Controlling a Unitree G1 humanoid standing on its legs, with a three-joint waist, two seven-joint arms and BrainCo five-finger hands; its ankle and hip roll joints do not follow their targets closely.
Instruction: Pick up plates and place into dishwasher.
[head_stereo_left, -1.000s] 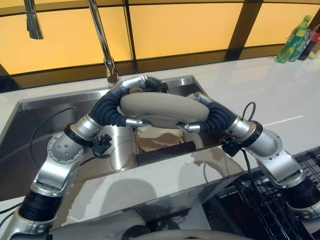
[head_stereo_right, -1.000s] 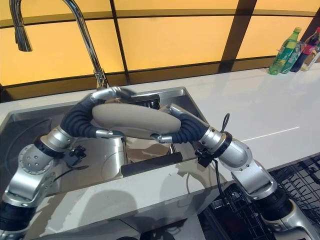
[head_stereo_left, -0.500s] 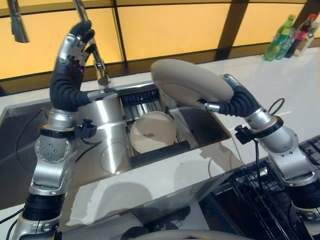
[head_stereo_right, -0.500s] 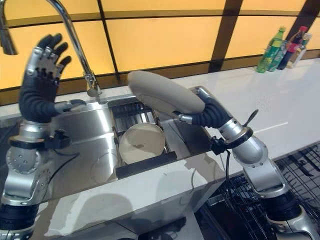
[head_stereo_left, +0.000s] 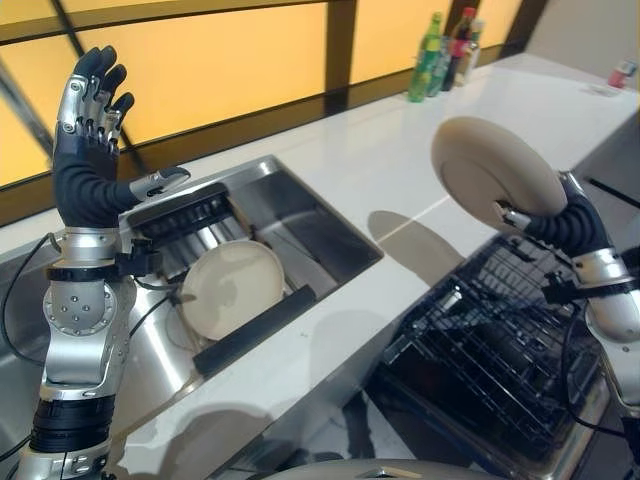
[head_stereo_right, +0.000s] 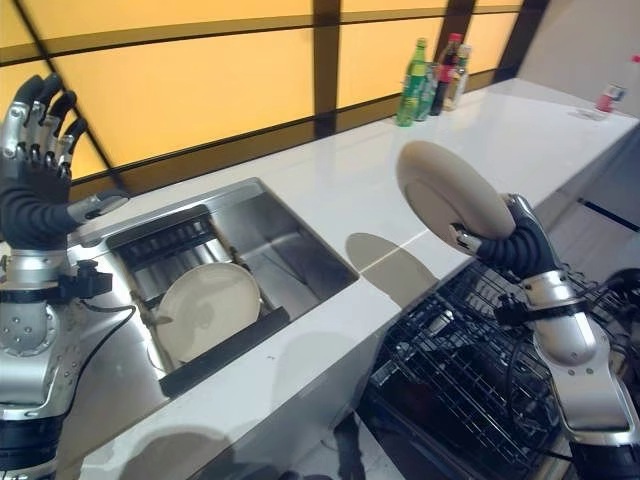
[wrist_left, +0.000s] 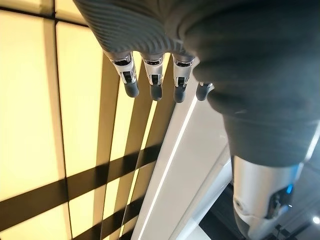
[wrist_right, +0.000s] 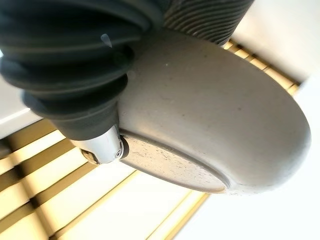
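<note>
Beige plate (head_stereo_left: 495, 175) is up in the air in the right hand (head_stereo_left: 560, 222), tilted on edge, above the black wire dishwasher rack (head_stereo_left: 500, 355) and the near edge of the white table (head_stereo_left: 400, 190). Right wrist view: thumb tip pressed on the plate's rim w/ the palm cover behind it, so the hand is clamped on that plate. Rack sits low at the robot's right, pulled out below table level.

2nd beige plate (head_stereo_left: 232, 288) lies in the steel sink (head_stereo_left: 320, 225), in the drain rack, clear of its dark slotted back part, w/ a black bar (head_stereo_left: 255, 330) just in front of it along the sink's near wall. Plate face looks up and toward the robot.

Left hand (head_stereo_left: 88, 150) is raised well above the sink's left part, palm side toward the yellow wall panels, fingers straight and spread, thumb out to the side, holding nothing.

Bottles (head_stereo_left: 445, 50), green and dark ones, stand in a group at the table's far end by the wall.
</note>
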